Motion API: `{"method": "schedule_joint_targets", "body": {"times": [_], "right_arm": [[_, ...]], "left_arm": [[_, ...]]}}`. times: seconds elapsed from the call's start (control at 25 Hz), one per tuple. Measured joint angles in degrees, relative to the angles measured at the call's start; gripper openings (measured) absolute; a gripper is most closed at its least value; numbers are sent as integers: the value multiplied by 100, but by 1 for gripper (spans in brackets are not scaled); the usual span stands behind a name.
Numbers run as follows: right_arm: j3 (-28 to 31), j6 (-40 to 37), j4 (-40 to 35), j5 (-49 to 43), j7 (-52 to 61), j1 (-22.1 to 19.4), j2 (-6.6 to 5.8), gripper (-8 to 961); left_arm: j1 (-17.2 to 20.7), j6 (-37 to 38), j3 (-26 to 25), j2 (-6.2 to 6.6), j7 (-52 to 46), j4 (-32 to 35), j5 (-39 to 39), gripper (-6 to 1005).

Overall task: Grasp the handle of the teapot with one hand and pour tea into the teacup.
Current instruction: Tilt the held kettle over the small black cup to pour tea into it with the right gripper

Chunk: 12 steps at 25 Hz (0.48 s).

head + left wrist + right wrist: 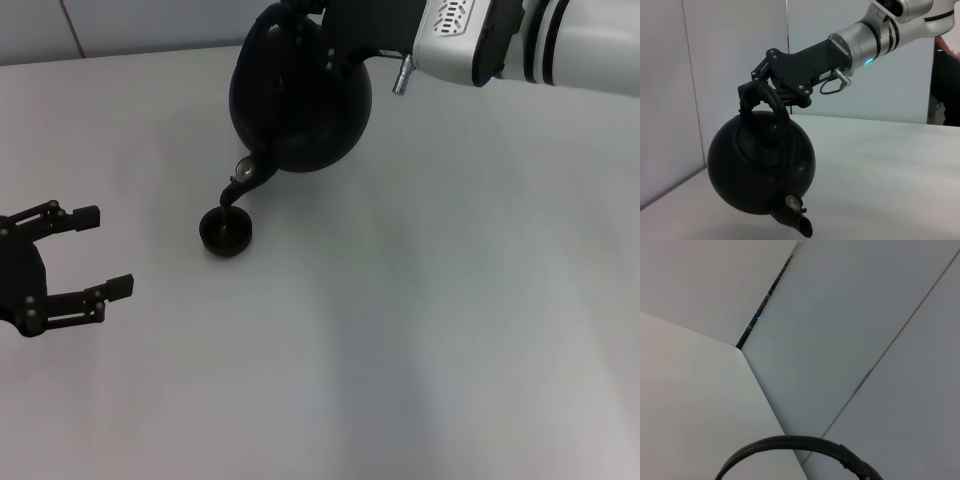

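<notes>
The matte-black teapot [300, 95] hangs in the air at the back of the table, tilted with its spout [245, 180] pointing down just over the small black teacup [226, 231]. My right gripper [292, 12] is shut on the arched black handle [258, 28] at the pot's top. The left wrist view shows the same grip: right gripper [757, 92], handle [771, 102], teapot [760, 170], spout [797, 222]. The right wrist view shows only an arc of the handle [790, 444]. My left gripper [104, 250] is open and empty, left of the cup.
The white table [420, 330] spreads to the front and right of the cup. Grey wall panels [850, 315] stand behind the table's far edge. The right arm's white forearm [560, 45] reaches in from the top right.
</notes>
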Motion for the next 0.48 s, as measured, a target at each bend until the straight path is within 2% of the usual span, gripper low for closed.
{"method": "schedule_joint_targets", "body": {"times": [0.48], "right_arm": [[-37, 23, -131, -170, 3, 0, 0, 95]], "left_arm": [[-8, -53, 0, -10, 0, 0, 0, 863]]}}
